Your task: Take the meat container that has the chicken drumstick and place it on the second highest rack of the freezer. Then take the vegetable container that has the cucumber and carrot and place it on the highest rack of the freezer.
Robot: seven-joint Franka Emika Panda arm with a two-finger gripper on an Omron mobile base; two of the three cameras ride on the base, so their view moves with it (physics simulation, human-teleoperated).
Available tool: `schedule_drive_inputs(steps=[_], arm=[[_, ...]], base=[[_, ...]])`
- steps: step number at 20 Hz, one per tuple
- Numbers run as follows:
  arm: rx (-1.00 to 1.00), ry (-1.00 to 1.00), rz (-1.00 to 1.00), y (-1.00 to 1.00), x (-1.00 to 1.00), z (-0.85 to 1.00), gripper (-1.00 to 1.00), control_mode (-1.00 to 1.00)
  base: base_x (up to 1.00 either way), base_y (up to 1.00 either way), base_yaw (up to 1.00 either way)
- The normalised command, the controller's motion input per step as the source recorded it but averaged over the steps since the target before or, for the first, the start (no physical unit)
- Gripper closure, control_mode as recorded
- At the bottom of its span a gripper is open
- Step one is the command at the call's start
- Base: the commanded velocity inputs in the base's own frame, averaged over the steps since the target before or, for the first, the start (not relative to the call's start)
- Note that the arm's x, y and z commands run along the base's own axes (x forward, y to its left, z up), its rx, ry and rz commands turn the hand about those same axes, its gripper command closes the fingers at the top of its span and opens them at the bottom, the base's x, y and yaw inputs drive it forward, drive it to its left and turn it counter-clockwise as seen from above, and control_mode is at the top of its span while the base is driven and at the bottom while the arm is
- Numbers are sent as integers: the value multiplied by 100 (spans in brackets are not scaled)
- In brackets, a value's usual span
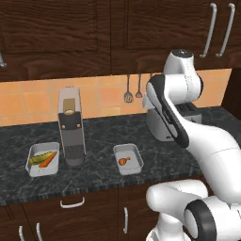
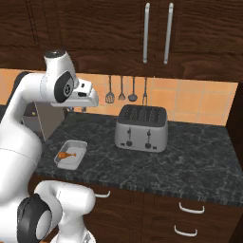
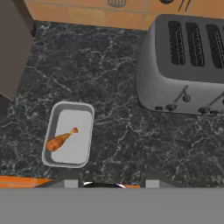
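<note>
The meat container (image 3: 68,134) with the chicken drumstick (image 3: 61,139) lies on my tabletop (image 3: 118,144) near the toaster (image 3: 186,65); I cannot tell how wide my tool stands.

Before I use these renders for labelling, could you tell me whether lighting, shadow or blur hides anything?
Left base view: even light, the carrot stays crisp. Right base view: the toaster casts only a soft shadow. Hand view: the chicken drumstick is sharp, without glare.
</note>
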Motion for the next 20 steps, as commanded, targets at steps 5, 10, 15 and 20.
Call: schedule_drive_inputs(steps=[5,10,15,20], arm=[[6,13,-7,-5,-76,-33,-100,-100],[4,17,-18,13,-53,-44,-100,-100],[2,7,-45,32,17,-37,-100,-100],[2,14,-29,2,4,-36,-100,-100]], base=[[0,0,0],[0,0,0],[0,0,0],[0,0,0]])
